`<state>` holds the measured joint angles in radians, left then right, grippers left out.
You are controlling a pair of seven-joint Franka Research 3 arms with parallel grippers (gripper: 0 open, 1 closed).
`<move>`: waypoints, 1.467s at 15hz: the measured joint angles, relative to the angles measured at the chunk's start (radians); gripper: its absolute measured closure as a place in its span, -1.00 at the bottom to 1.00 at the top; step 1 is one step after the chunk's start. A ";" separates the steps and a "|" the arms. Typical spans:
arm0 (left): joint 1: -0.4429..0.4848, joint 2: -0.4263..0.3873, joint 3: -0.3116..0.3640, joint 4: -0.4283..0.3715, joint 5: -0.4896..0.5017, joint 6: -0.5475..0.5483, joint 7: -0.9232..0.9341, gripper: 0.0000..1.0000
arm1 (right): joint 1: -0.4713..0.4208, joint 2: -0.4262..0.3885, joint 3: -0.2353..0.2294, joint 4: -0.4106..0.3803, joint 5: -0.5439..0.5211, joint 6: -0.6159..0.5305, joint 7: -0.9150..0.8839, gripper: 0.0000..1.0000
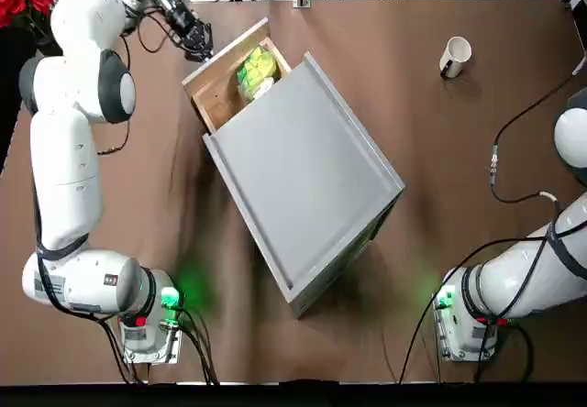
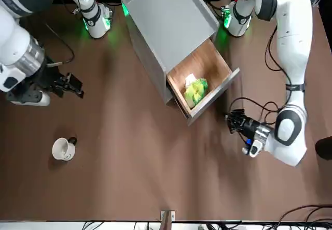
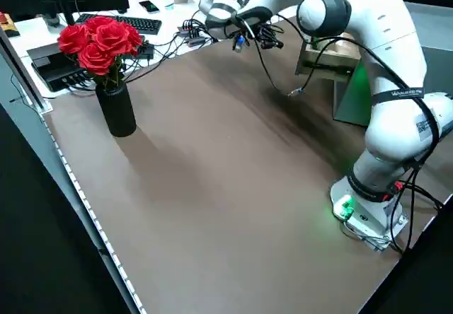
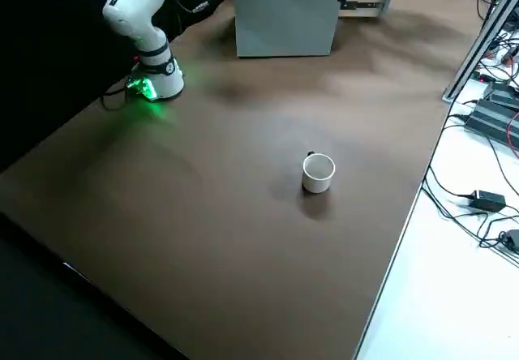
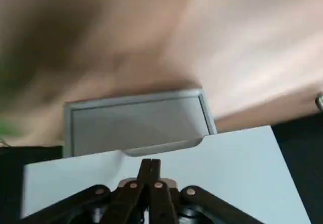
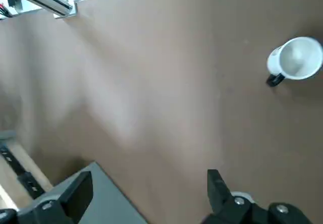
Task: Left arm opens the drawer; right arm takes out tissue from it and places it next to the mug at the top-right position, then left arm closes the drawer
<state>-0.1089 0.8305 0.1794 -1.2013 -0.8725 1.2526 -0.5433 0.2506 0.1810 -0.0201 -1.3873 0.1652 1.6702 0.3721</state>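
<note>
My left claw (image 5: pixel 151 164) is waiting by the open drawer (image 1: pixel 220 93), fingers pressed together; my right claw (image 6: pixel 151 183) is spreading wide. The tissue (image 1: pixel 258 70) is lying inside, so taking, placing and closing are remaining.

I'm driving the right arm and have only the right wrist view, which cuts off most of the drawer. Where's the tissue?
Observer: It's inside the open drawer. The top view shows the tissue on the wooden floor, near the cabinet.
Operator: Which end of it faces the cabinet?
Observer: The white part; the green and yellow part lies nearer the drawer's front panel.
Operator: And the left gripper, is it on the drawer front?
Observer: No. The front view shows the left gripper just outside the front panel, with a gap between them; its fingers are together in the left wrist view.
</note>
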 joint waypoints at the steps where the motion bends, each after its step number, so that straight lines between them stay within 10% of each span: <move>1: 0.003 -0.021 0.005 0.007 0.038 0.000 0.000 0.94 | 0.013 0.004 0.000 0.000 0.010 0.010 0.034 -1.00; 12: 0.039 -0.291 0.022 0.144 0.397 0.034 0.161 -0.96 | 0.237 0.113 0.002 0.009 0.026 0.307 0.446 -1.00; 22: -0.156 -0.470 0.003 0.144 0.796 0.074 0.204 -0.99 | 0.400 0.347 0.008 0.184 0.062 0.439 0.511 -1.00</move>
<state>-0.2649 0.3607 0.1829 -1.0574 -0.0763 1.3266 -0.3394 0.6505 0.5277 -0.0125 -1.2035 0.2276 2.1097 0.8832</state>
